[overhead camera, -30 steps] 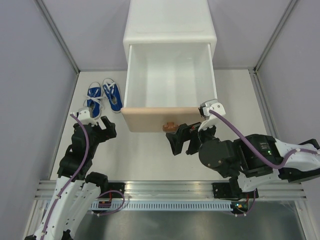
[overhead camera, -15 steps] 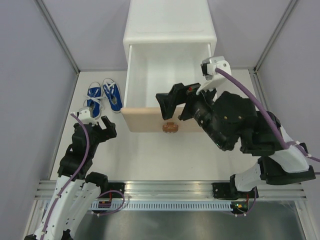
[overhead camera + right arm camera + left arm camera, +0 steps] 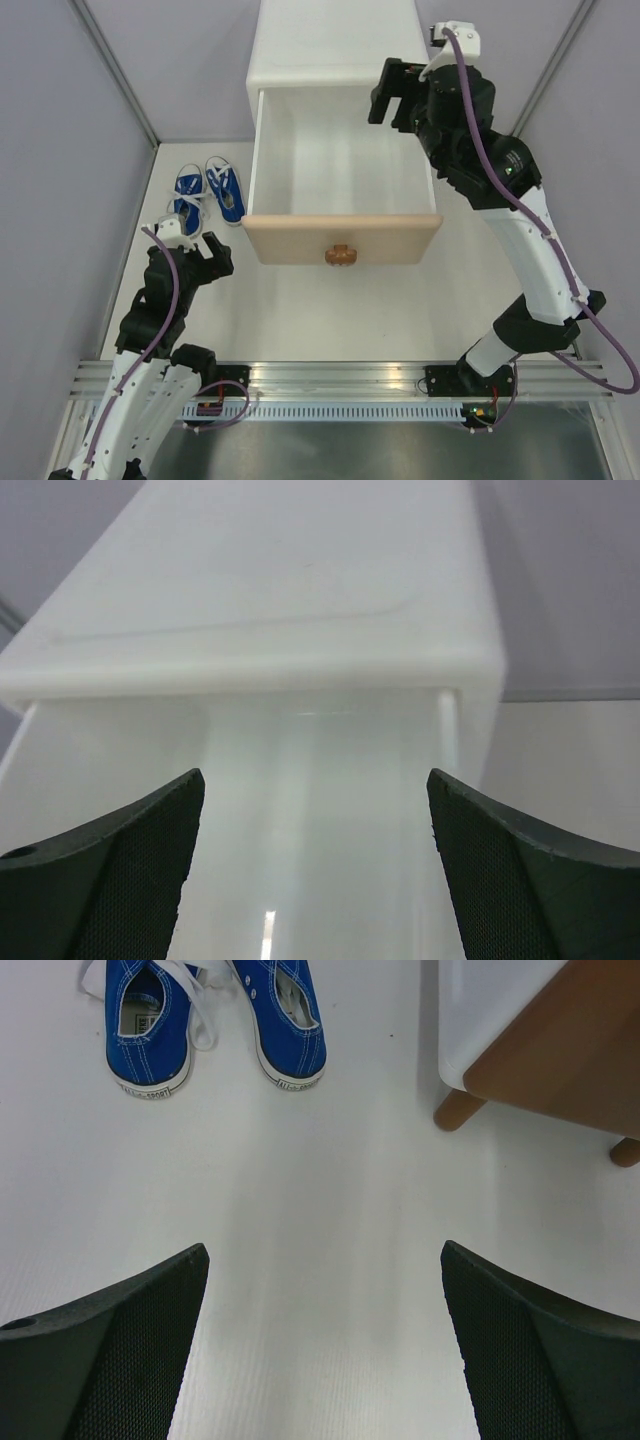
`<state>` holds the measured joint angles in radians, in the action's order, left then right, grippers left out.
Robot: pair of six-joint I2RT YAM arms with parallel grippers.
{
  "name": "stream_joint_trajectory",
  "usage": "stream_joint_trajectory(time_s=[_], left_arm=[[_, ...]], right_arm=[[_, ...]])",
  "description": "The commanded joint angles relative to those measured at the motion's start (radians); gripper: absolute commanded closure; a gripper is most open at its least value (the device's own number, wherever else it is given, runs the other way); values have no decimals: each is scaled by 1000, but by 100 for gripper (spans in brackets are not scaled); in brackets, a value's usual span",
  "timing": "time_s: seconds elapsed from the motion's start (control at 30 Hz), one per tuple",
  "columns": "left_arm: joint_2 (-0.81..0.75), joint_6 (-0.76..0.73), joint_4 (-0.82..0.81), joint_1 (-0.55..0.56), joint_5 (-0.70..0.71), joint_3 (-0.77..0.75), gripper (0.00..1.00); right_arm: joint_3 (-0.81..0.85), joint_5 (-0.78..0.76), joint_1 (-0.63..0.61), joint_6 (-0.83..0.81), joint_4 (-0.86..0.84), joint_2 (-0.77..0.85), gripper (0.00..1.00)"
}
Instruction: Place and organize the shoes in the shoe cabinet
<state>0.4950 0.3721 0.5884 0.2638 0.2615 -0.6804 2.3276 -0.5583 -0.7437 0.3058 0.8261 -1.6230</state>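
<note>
L+R jaws spread wide; blue shoes (image 3: 295,1035) heel txt too small to read.

White cabinet (image 3: 340,45) stands upright with its upper drawer (image 3: 340,150) pulled well out, its beige front (image 3: 300,240) bearing a brown knob (image 3: 341,254), and the blue sneakers (image 3: 225,188), white-laced and white-soled, stand upright side by side just left of the drawer, laces loose
</note>
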Motion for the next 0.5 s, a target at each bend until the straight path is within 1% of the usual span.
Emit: stream_joint_trajectory(time_s=[0.0,0.03,0.07,0.1,0.13,0.23,0.33,0.43,0.47], left_arm=[[5,-38,-36,-6,8,2,0],[4,-36,-38,-6,7,4,0],[4,-38,-36,-6,5,2,0],[5,-38,-38,-6,5,4,0],[7,-38,-36,-6,5,4,0],[11,-38,-36,-6,5,2,0],[14,-38,-38,-6,2,4,0],[19,-36,-38,-8,2,4,0],[20,-33,-38,-8,2,4,0]], right_arm=[[-69,46,133,-51,-51,109,5],[-92,49,164,-57,-57,129,4],[-143,63,223,-60,-73,152,4],[-166,80,257,-65,-79,193,4],[-187,86,320,-71,-79,210,4],[-275,109,412,-79,-61,262,3],[-440,161,568,-63,-70,322,3],[-545,169,627,-30,-87,399,2],[-607,178,656,-22,-93,419,2]])
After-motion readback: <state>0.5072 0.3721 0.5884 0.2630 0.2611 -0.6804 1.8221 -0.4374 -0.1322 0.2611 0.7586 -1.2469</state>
